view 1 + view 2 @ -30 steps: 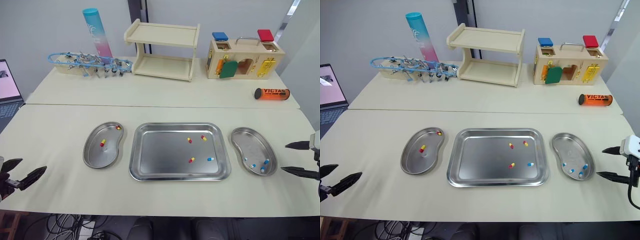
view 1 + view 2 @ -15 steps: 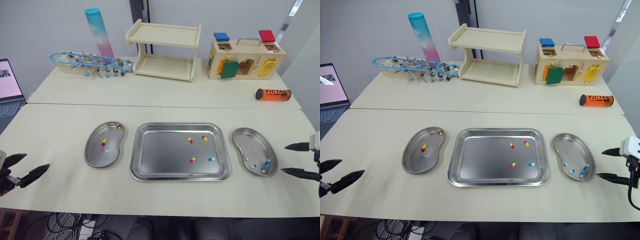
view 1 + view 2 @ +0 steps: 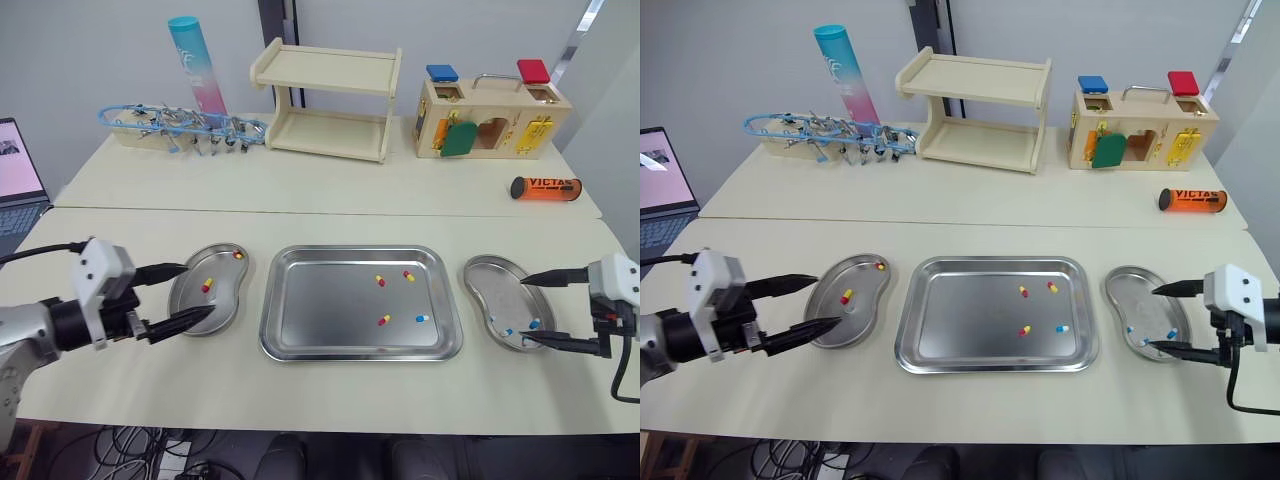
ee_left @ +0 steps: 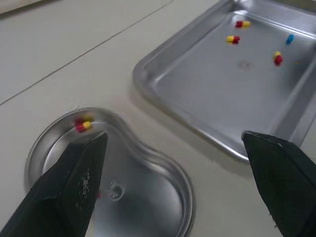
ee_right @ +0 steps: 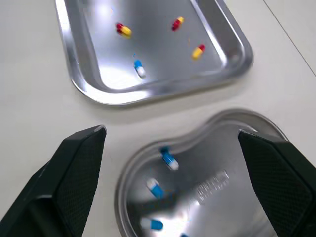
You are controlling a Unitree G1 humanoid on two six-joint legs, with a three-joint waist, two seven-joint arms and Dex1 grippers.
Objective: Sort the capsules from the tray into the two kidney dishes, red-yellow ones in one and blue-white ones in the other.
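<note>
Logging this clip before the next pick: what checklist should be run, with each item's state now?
1. Left gripper open, empty: ok.
2. Right gripper open, empty: ok.
3. Left dish holds red-yellow capsules only: ok.
4. Right dish holds blue-white capsules only: ok.
5. Tray emptied: not ok; three red-yellow and one blue-white lie in it.
6. Tray capsules lie apart, none touching: ok.

we see a shiny tray [image 3: 300, 320] in the middle with three red-yellow capsules [image 3: 379, 281] and one blue-white capsule [image 3: 421, 319]. the left kidney dish [image 3: 222, 300] holds two red-yellow ones, the right kidney dish [image 3: 490, 285] a few blue-white ones.
</note>
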